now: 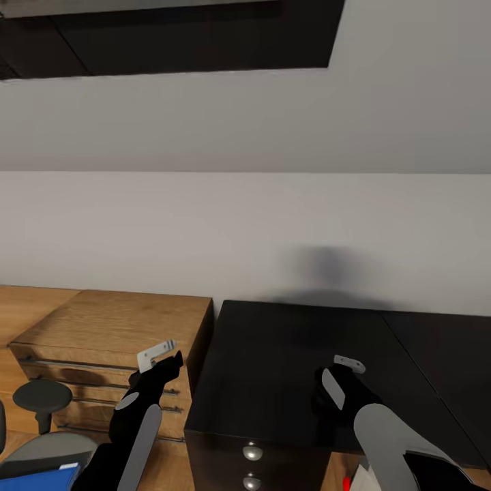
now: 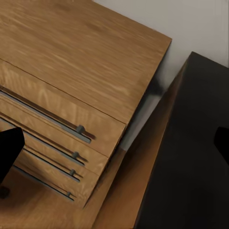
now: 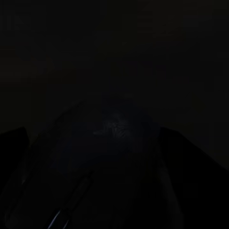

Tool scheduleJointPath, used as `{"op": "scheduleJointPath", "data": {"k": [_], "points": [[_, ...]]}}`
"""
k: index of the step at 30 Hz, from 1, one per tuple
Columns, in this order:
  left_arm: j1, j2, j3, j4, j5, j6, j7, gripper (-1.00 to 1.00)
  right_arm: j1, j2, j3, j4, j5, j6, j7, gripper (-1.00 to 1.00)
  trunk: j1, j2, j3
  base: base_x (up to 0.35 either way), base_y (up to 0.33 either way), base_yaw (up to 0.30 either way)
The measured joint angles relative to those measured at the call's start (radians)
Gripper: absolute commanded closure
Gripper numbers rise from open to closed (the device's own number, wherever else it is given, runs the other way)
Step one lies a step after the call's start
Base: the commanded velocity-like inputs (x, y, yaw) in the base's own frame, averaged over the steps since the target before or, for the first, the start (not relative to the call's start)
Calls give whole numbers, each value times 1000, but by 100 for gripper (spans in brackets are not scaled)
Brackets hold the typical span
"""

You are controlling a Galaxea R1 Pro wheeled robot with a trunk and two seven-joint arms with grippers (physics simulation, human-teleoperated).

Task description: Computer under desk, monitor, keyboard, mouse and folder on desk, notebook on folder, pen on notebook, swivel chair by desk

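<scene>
right gripper (image 1: 326,399) sits low over the desk (image 1: 273,354) near its front edge, over a dark rounded shape, possibly the mouse (image 3: 114,157); jaw state cannot be told. risk: an unseen weak grip drops it off that edge.

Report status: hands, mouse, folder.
Left hand open over wooden drawers. Right hand low over desk, dark rounded lump at its fingers, probably mouse, grip unclear. Folder on chair.

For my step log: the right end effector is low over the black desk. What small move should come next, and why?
Probably ease the right end effector straight down a little and let go. It hangs just above a bare stretch of the desk, and its wrist view shows a dark rounded lump, likely the mouse, close between the fingers. That view is too dark to confirm a grip.
</scene>
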State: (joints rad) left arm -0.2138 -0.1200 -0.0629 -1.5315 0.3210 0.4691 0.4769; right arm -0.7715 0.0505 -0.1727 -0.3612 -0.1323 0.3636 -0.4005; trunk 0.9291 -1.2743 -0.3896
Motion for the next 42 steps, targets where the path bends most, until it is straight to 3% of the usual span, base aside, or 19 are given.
{"op": "scheduleJointPath", "data": {"k": [11,14,24,28,33,42], "points": [[0,0,0,0,-1,0,0,-100,0,3,1,2,-1,0,2,100,0,0,0,0,0,269],[0,0,0,0,-1,0,0,-100,0,18,3,2,2,0,2,100,0,0,0,0,0,274],[0,0,0,0,-1,0,0,-100,1,25,84,9,1,0,3,100,0,0,0,0,0,274],[0,0,0,0,-1,0,0,-100,1,47,100,10,3,0,5,100,0,0,0,0,0,274],[0,0,0,0,-1,-1,1,-100,2,67,168,11,13,0,6,100,0,0,0,0,0,274],[0,0,0,0,-1,-1,2,-100,2,69,180,11,15,0,6,100,0,0,0,0,0,273]]}}
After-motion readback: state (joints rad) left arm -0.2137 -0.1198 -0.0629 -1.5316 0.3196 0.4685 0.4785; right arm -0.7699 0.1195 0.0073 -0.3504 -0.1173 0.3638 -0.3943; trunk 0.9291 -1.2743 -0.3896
